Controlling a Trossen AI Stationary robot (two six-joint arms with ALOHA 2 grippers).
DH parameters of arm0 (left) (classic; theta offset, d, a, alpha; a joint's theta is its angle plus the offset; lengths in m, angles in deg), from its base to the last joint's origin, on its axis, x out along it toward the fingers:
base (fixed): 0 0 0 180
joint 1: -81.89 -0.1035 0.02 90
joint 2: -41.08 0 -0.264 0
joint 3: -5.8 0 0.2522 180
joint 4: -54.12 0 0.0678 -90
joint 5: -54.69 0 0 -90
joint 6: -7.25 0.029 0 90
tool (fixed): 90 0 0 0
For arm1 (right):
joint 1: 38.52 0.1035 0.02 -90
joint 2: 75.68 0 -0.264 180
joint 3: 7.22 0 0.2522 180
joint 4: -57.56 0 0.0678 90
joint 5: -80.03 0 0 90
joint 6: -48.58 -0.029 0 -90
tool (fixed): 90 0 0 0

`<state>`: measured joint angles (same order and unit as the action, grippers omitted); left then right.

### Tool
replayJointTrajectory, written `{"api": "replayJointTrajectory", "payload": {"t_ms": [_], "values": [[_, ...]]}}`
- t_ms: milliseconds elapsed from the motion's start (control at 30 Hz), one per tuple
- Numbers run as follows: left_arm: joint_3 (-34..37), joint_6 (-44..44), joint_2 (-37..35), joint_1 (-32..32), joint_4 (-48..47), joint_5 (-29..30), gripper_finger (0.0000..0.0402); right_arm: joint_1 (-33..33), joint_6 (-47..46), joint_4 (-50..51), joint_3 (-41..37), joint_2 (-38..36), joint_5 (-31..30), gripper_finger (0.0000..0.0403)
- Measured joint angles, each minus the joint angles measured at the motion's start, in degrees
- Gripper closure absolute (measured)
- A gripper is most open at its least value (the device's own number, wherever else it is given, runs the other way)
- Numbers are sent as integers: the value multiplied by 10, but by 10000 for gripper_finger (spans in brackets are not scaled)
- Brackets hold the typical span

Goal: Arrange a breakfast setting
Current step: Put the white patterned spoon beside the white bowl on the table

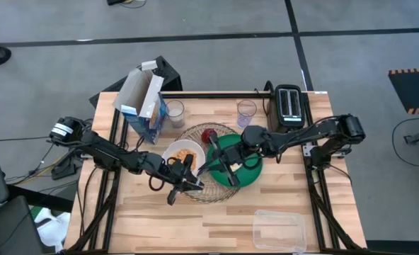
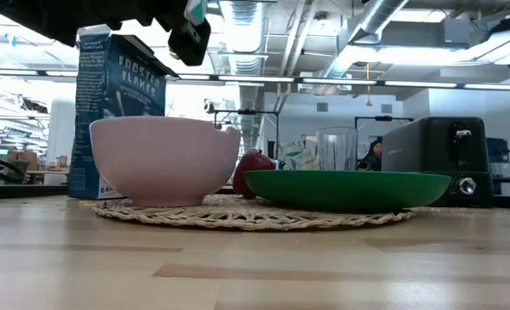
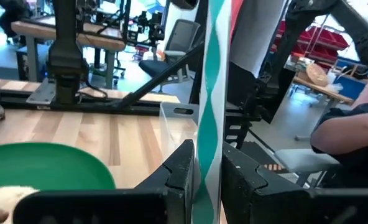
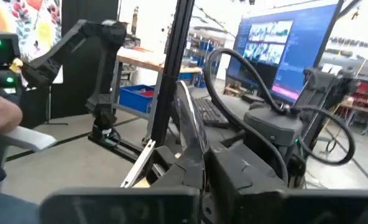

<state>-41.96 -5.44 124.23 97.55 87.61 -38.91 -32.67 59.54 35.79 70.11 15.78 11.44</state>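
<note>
A spoon [image 1: 203,172] with a teal-and-white handle [image 3: 210,93] hangs above the round wicker mat [image 1: 211,193], between my two grippers. My left gripper [image 1: 197,182] comes in from the left and is shut on it. My right gripper [image 1: 208,168] comes in from the right and is shut on it too. On the mat rest the white bowl [image 1: 173,150], with cereal flakes [image 1: 185,156] in it, and the green plate [image 1: 250,172]. The red apple [image 1: 209,133] sits at the mat's far edge. The cereal box [image 1: 144,103] and two clear glasses [image 1: 175,112] [image 1: 246,110] stand behind. My left gripper pinches the spoon's teal-and-white handle [image 3: 209,163] between its two fingers. The fingers point level, from the table's left, and lie across the handle. The spoon is lifted clear of the mat. My right gripper pinches the spoon's shiny metal part [image 4: 189,127] between its two fingers. These fingers come about level from the table's right and lie across it.
A black toaster [image 1: 289,105] stands at the far right corner. A clear plastic tub [image 1: 279,228] lies at the near right. Bare wood shows along the near edge. A person sits beyond the table in the left wrist view.
</note>
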Motion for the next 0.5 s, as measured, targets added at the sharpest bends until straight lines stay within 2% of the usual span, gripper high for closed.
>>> {"api": "replayJointTrajectory", "payload": {"t_ms": [67,233,500], "values": [[0,-1,0,0,-9,4,358,0,-1,13,0,0,-5,374],[0,-14,0,0,-23,30,338,0,-3,26,0,0,-12,374],[0,-32,-24,-1,-112,89,239,4,-6,141,0,-32,-121,374]]}}
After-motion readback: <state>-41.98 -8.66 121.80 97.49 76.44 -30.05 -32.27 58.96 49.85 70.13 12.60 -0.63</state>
